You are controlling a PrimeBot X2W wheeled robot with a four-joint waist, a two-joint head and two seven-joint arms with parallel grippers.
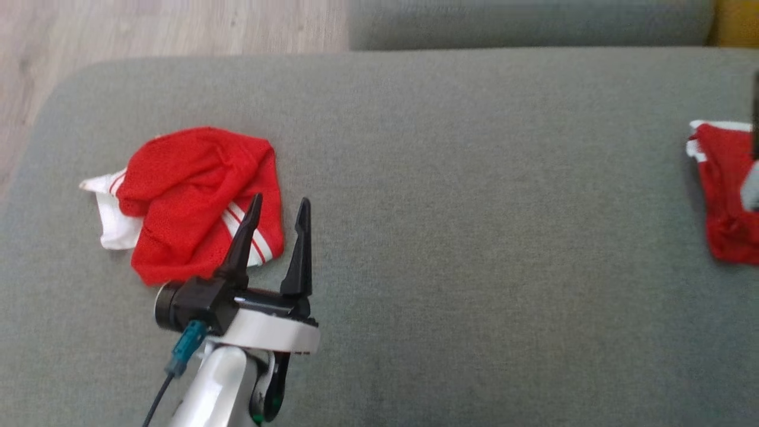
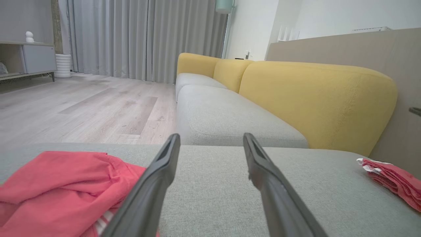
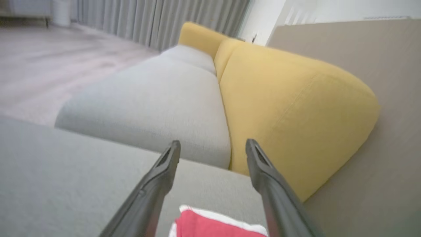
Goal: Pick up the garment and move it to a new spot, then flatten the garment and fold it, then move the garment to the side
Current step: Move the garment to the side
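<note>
Head view: a grey fabric sofa seat [image 1: 474, 148] carried two pieces. A crumpled red mesh garment with white stripes [image 1: 190, 196] lay bunched near the seat's left edge. It was not yet flattened, so it was probably the piece waiting to be picked up. A folded red garment with white trim [image 1: 726, 196] sat compact at the right edge, seemingly already set aside. The left gripper [image 1: 281, 199] hovered at the crumpled garment's right side. Its jaws were spread wide and held nothing. One finger overlapped the striped hem, but whether it touched the cloth could not be told.

Left wrist view: the same jaws stood wide apart with bare grey seat between them. The crumpled garment lay just beside the left-hand finger, and the folded one lay far off at the right edge, below a yellow padded backrest [image 2: 315, 98].

Right wrist view, somewhat blurred: the right gripper [image 3: 213, 142] hung over the folded garment. Its jaws were wide, and the cloth lay loose beneath them, not pinched.
</note>
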